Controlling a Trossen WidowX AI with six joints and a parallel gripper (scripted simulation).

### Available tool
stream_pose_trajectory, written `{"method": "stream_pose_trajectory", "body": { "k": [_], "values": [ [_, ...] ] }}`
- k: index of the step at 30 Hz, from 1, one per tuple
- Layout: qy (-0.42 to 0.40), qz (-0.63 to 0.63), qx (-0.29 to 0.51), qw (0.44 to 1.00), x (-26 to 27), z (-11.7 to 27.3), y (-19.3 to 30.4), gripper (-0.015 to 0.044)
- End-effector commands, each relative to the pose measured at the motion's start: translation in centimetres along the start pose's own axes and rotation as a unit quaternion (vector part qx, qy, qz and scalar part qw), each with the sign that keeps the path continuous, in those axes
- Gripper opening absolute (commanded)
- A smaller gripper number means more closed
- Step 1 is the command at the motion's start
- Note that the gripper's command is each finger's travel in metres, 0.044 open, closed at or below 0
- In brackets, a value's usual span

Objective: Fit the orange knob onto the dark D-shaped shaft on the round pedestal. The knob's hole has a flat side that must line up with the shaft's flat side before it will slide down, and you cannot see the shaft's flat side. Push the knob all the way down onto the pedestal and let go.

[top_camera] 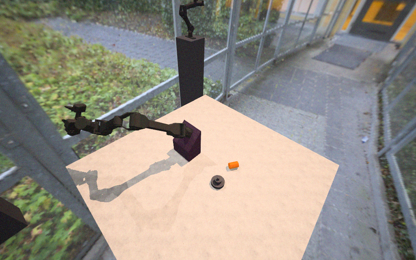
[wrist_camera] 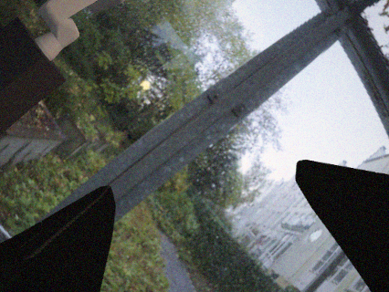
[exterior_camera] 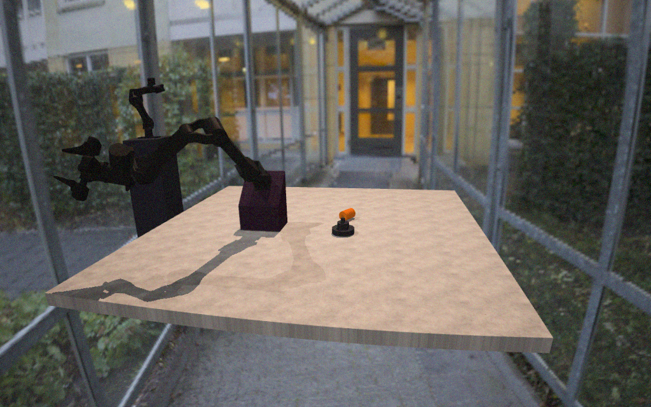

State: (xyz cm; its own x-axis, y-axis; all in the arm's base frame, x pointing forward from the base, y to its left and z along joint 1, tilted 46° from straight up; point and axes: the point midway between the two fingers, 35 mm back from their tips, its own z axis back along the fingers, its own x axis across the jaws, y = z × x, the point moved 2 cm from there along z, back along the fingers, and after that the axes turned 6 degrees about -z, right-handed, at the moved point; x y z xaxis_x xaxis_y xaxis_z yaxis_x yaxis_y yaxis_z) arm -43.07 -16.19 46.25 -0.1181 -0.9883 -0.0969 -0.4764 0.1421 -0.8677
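The orange knob (top_camera: 233, 165) (exterior_camera: 347, 213) lies on its side on the table, a short way from the pedestal and beyond it in the exterior view. The round dark pedestal (top_camera: 213, 185) (exterior_camera: 342, 233) stands flat on the table, with the dark shaft (top_camera: 217, 178) (exterior_camera: 342, 221) upright at its centre. The shaft's flat side and the knob's hole cannot be made out. My gripper (top_camera: 63, 113) (exterior_camera: 58, 164) (wrist_camera: 208, 183) is open and empty, raised in the air past the table's left side, far from knob and pedestal.
The table (top_camera: 260, 214) (exterior_camera: 431, 287) carries the arm's dark purple base block (top_camera: 187, 150) (exterior_camera: 262, 215) left of the pedestal. Another dark arm (top_camera: 190, 22) (exterior_camera: 138, 107) stands on a tall column (top_camera: 190, 70) (exterior_camera: 156, 191) beyond the table's edge.
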Motion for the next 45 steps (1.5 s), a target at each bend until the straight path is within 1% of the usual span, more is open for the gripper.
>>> {"method": "stream_pose_trajectory", "body": {
  "k": [1, 2, 5, 8, 13, 18, 22, 28, 32, 35, 40, 45],
  "values": [
    [-0.003, -0.002, -0.001, 1.0, 0.3, 0.1, -0.2, 0.0426],
    [-0.013, -0.01, -0.003, 1.0, 1.2, 0.6, -0.6, 0.044],
    [-0.067, -0.052, -0.015, 0.996, 6.1, 3.3, -3.5, 0.044],
    [-0.105, -0.082, -0.022, 0.991, 9.1, 5.6, -5.6, 0.044],
    [-0.182, -0.136, -0.033, 0.973, 14.3, 10.7, -9.6, 0.044],
    [-0.257, -0.185, -0.041, 0.948, 18.3, 16.3, -13.5, 0.044],
    [-0.314, -0.218, -0.045, 0.923, 20.4, 21.2, -16.9, 0.044],
    [-0.394, -0.257, -0.052, 0.881, 21.6, 29.0, -22.2, 0.044],
    [-0.448, -0.262, -0.059, 0.853, 21.5, 34.1, -25.5, 0.044],
    [-0.491, -0.283, -0.064, 0.821, 21.2, 38.6, -27.8, 0.044],
    [-0.556, -0.319, -0.07, 0.765, 19.6, 45.6, -31.2, 0.044],
    [-0.622, -0.362, -0.068, 0.691, 16.3, 52.0, -34.4, 0.044]
  ]
}}
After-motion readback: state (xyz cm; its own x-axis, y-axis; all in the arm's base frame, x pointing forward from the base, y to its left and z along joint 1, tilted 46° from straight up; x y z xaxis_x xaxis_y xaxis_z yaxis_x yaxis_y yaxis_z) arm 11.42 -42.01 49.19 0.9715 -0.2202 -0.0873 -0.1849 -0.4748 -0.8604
